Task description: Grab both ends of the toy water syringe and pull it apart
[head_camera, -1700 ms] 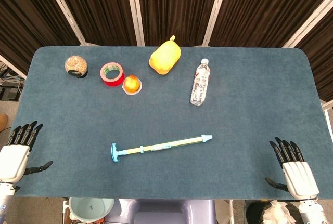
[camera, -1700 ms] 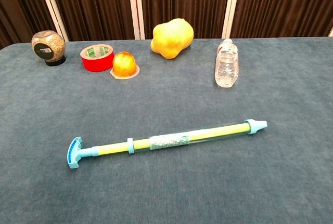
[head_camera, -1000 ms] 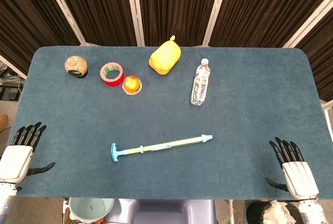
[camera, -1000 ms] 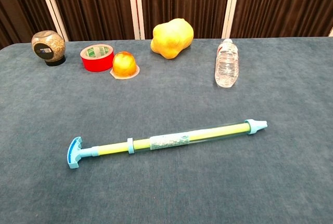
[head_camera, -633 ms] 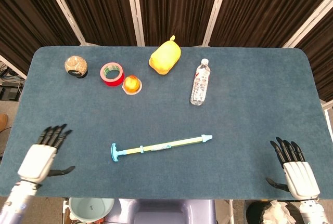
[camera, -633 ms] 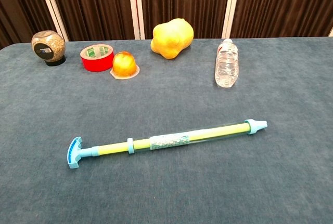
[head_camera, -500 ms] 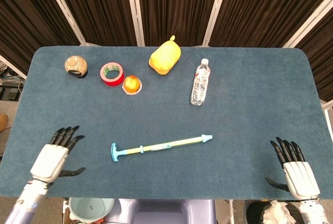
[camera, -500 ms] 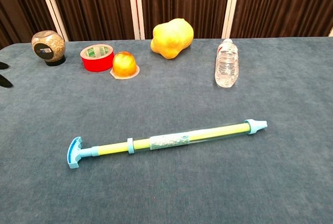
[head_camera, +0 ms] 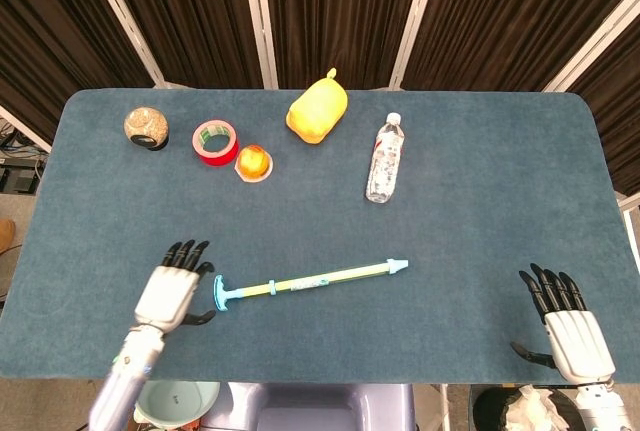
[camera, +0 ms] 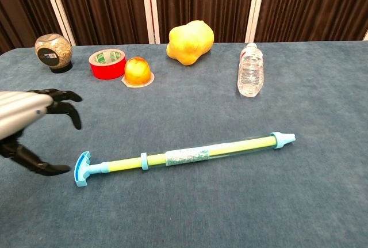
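Since a moment ago the left hand [head_camera: 172, 291] has slid inward to just beside the toy syringe's [head_camera: 310, 281] T-handle, fingers apart, holding nothing. Right hand [head_camera: 568, 326], fingers spread, rests well right of the syringe, which lies flat on the bench [head_camera: 480, 201].

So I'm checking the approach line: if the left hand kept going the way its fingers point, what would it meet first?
Probably nothing close: the left hand points up the table, passing just left of the syringe handle; the red tape roll lies farther along, roughly in line.
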